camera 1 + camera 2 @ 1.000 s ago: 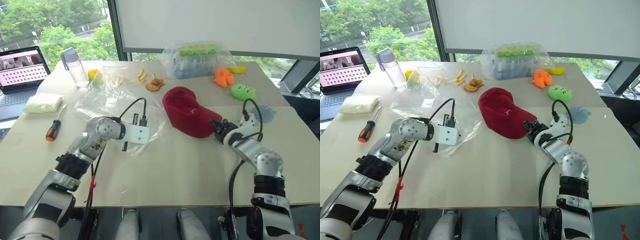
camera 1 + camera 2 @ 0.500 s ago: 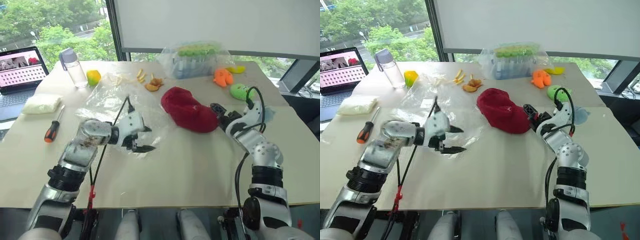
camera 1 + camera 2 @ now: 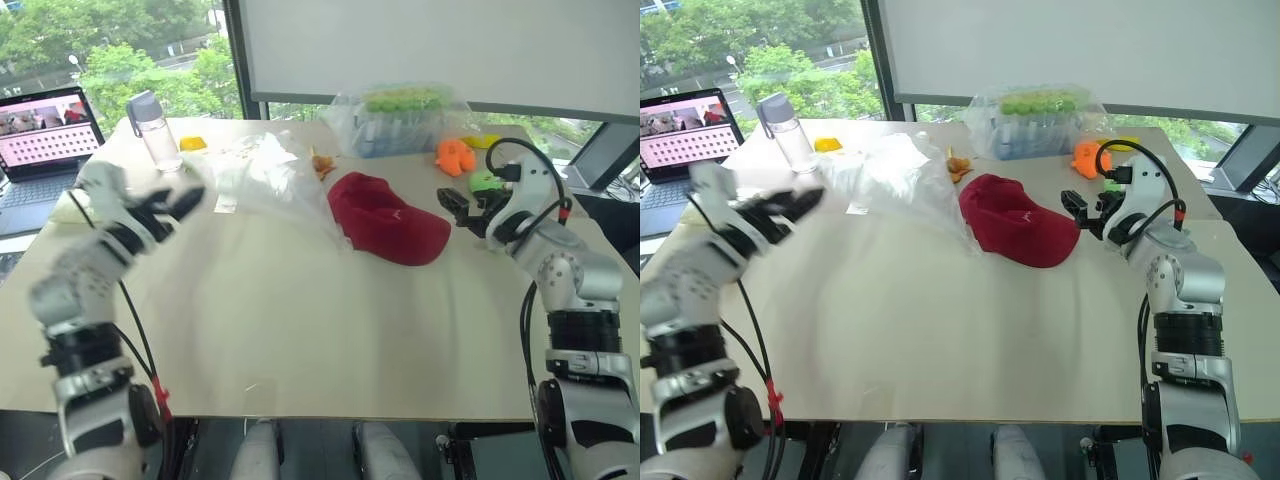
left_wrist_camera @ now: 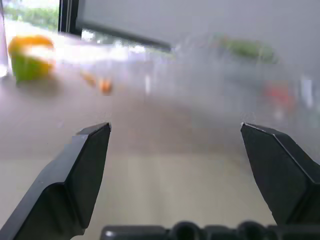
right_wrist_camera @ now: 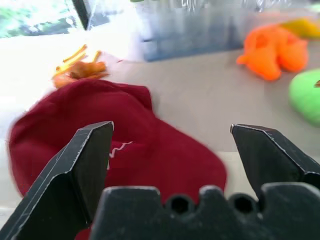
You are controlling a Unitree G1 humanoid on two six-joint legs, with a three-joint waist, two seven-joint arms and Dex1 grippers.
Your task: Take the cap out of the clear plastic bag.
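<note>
- A laptop [image 3: 45,130] is seen at the far left edge of the desk [image 3: 330,330], with a clear water bottle [image 3: 155,130] just beside it.
- The left end effector [image 3: 170,203] is raised over the left part of the desk, its fingers spread wide and nothing held between them.
- The clear plastic bag [image 3: 265,175] is heaped in a crumpled mound near the bottle, and one edge of it reaches the cap.
- The cap [image 3: 385,218] lies on the desk outside the bag, near the middle, with a small light mark on its dark red cloth.
- The right end effector [image 3: 458,208] is seen just beside the cap's right edge, apart from it, fingers spread wide and empty.
- An orange plush toy [image 3: 455,155] and a green one [image 3: 485,180] lie behind it.
</note>
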